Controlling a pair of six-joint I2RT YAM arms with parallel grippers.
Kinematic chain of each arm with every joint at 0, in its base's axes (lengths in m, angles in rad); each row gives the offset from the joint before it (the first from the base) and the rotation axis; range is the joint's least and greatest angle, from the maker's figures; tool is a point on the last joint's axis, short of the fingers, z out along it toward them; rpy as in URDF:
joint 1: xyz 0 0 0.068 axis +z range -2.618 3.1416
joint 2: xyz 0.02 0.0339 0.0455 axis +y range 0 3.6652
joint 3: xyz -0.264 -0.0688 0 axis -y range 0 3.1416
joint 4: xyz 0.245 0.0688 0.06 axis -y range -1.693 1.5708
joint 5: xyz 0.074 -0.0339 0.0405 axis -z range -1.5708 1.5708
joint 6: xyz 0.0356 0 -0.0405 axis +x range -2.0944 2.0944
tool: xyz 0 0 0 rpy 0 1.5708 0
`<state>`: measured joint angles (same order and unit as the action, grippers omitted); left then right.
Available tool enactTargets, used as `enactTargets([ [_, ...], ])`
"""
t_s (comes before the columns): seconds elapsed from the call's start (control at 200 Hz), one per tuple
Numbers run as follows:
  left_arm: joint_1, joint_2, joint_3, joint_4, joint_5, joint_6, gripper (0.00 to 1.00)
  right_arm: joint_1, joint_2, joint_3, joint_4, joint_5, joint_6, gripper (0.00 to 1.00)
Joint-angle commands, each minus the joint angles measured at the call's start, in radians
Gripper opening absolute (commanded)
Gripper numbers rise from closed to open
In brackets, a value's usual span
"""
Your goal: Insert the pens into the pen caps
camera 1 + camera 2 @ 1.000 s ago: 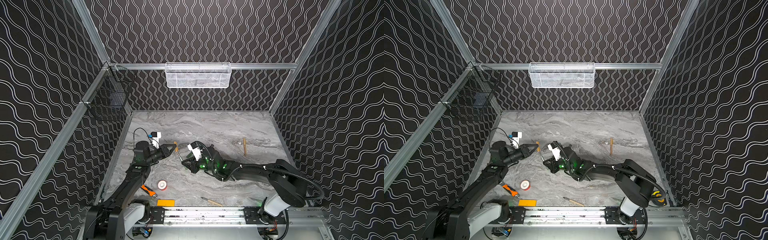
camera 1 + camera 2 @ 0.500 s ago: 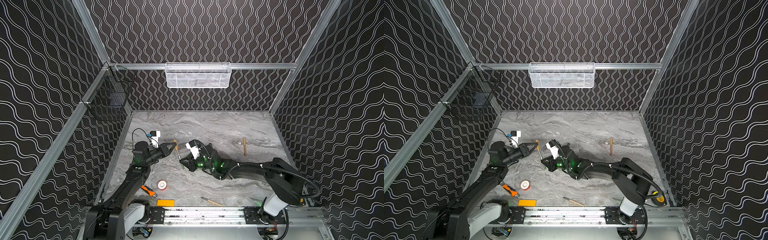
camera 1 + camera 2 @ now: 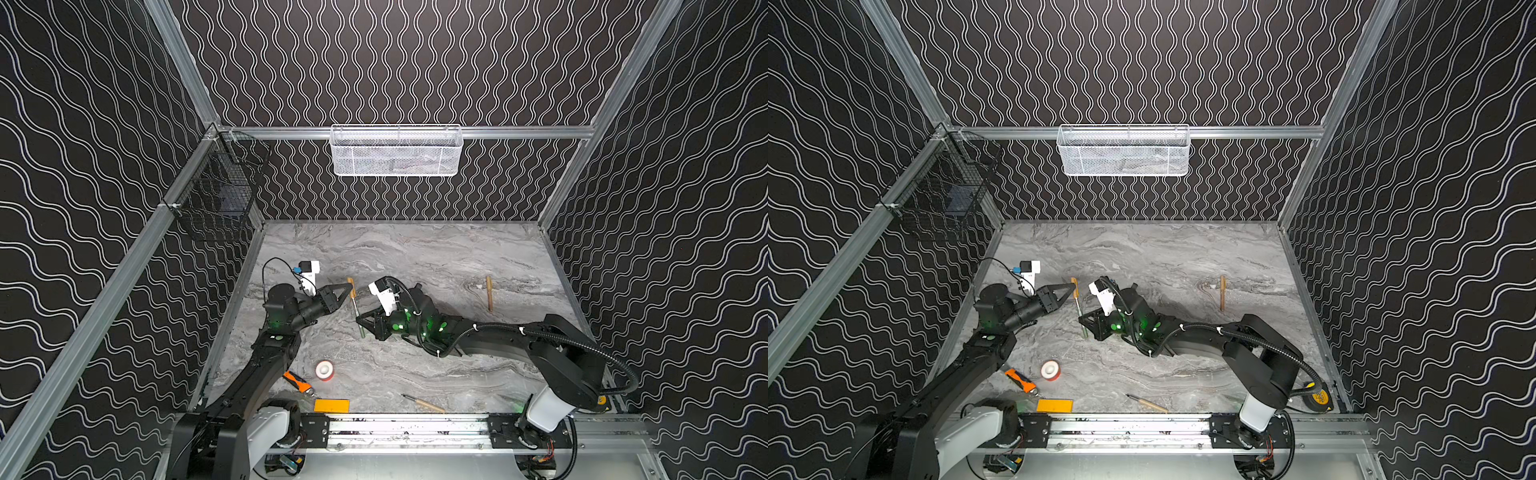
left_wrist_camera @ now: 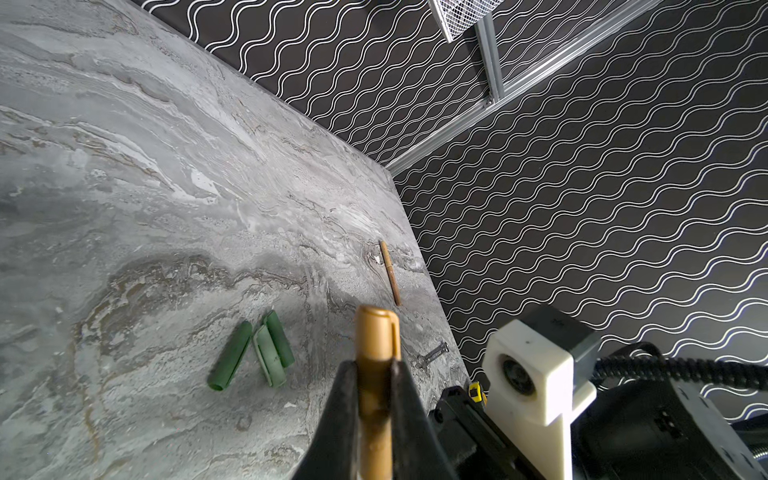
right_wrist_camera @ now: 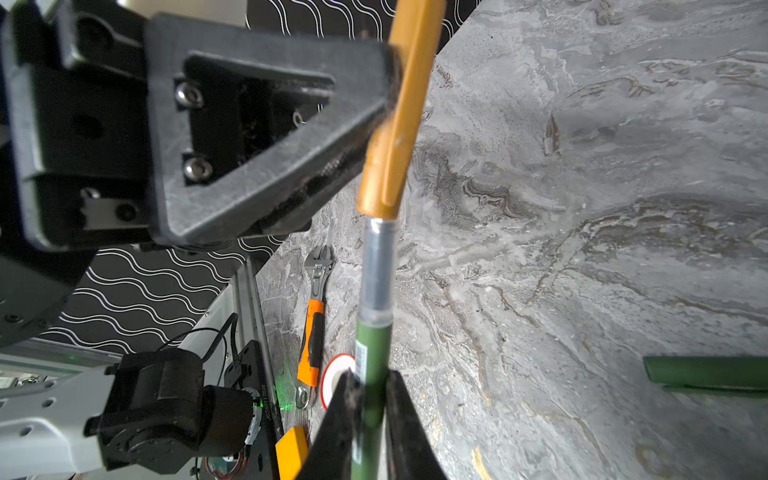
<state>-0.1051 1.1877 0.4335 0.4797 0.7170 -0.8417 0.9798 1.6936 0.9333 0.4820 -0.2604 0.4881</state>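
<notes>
- A grey marbled table [image 3: 415, 257] sits inside black walls with white wavy lines.
- Compared with a second ago, the right hand [image 3: 360, 322] has edged nearer the left hand [image 3: 347, 289]. The left hand sits about where it was.
- The left hand is clamped narrowly on a mustard pen cap [image 3: 351, 286], which sticks out past its fingertips.
- The right hand is closed on a green pen [image 3: 360, 316], gripping the barrel just behind its clear grey front section.
- In both top views, pen and cap form one line between the two hands, too small there to show the joint.
- The right wrist view shows that joint. The pen's grey section runs up to the cap's open mouth and the tip is out of sight.
- Only the left wrist view shows three dark green pen caps [image 4: 270, 359] lying close together on the table just beyond the left hand.
- A tan pen [image 3: 489, 293] lies well apart from both hands, on the right arm's side.
- The right wrist view shows an orange-and-black wrench [image 5: 316, 316] and a tape roll [image 5: 336, 370] on the table past the right hand's fingertips.
</notes>
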Motion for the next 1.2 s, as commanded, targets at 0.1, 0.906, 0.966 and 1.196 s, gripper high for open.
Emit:
enactTargets([
  [0.1,-0.001,0.003,-0.003,-0.044,0.052,-0.010,0.00,-0.009,0.001,0.018,0.130,0.034,0.018,0.16],
  [0.906,-0.013,0.010,-0.004,-0.020,0.070,-0.023,0.05,-0.033,-0.004,0.025,0.161,-0.015,-0.004,0.16],
  [0.966,-0.013,0.012,0.002,-0.025,0.079,-0.025,0.05,-0.034,-0.005,0.021,0.163,-0.007,-0.006,0.15],
  [1.196,-0.013,0.012,0.024,-0.047,0.137,-0.037,0.02,-0.043,-0.021,-0.007,0.201,0.004,-0.016,0.15],
])
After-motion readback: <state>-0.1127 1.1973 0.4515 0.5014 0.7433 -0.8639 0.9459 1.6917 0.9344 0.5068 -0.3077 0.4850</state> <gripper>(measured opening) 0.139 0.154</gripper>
